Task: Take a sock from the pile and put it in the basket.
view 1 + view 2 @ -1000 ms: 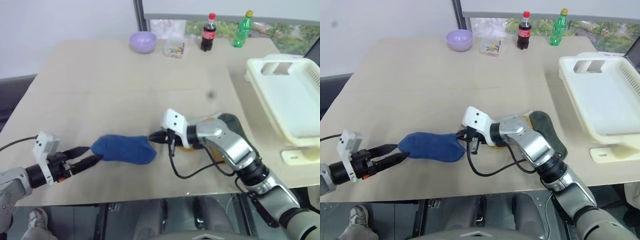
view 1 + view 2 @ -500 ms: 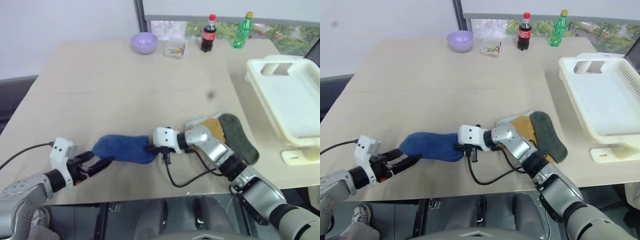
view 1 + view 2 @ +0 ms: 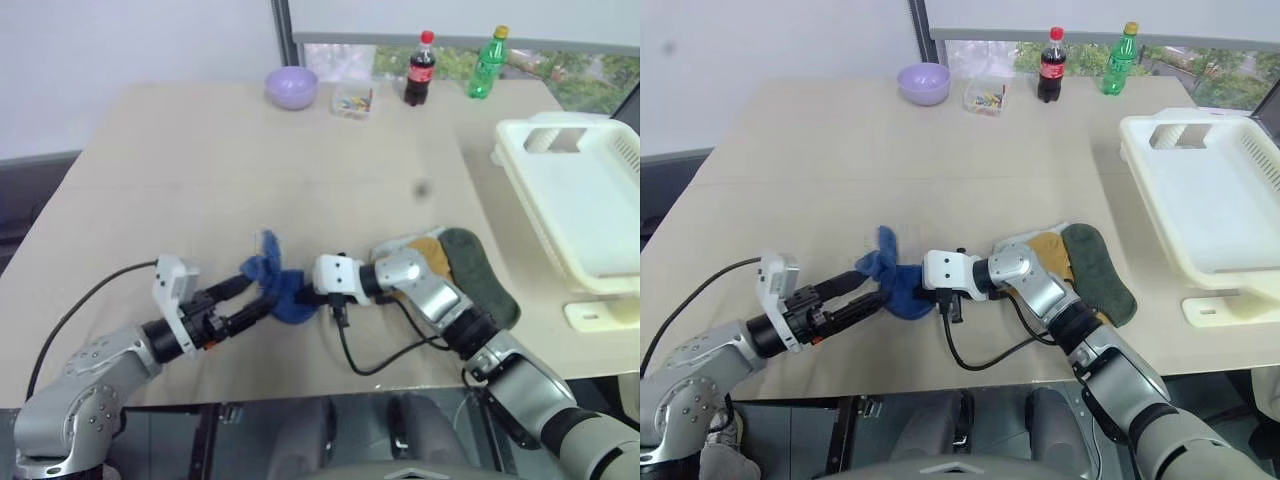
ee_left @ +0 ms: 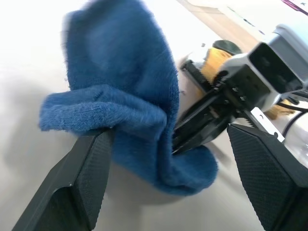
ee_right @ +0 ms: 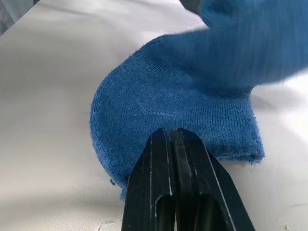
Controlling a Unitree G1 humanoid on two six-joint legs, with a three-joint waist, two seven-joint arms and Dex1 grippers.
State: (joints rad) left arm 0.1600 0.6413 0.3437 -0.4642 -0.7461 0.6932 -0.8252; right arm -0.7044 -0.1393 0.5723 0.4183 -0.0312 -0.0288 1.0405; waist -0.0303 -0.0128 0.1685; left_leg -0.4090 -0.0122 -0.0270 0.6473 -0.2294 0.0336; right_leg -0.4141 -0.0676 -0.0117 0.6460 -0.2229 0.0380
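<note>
The blue sock [image 3: 273, 289] lies bunched on the worktop [image 3: 250, 170], between the two grippers and a little apart from the rest of the pile [image 3: 455, 268], where a mustard-yellow sock [image 3: 428, 258] and a dark green sock [image 3: 478, 275] overlap. One end of it stands up in a fold, probably because it is pushed from both sides.

The right gripper [image 5: 172, 139] has its jaws pressed together, with the tips against the edge of the sock near the worktop. In the right wrist view no fabric shows between the jaws, so I judge that it pins or nudges the sock and does not pinch it.

The left gripper [image 3: 246, 301] comes from the other side with its jaws spread wide. In the left wrist view the crumpled fabric sits between its two fingers [image 4: 79, 185], one of them touching the fold. This looks like a preparation to close on the raised part, which is easier to catch than flat cloth.

The cream-white slotted basket [image 3: 525, 165] stands at the far right edge of the worktop, well apart from the sock, and nothing lies in the part that is visible. The sock must be lifted and carried across to it.
</note>
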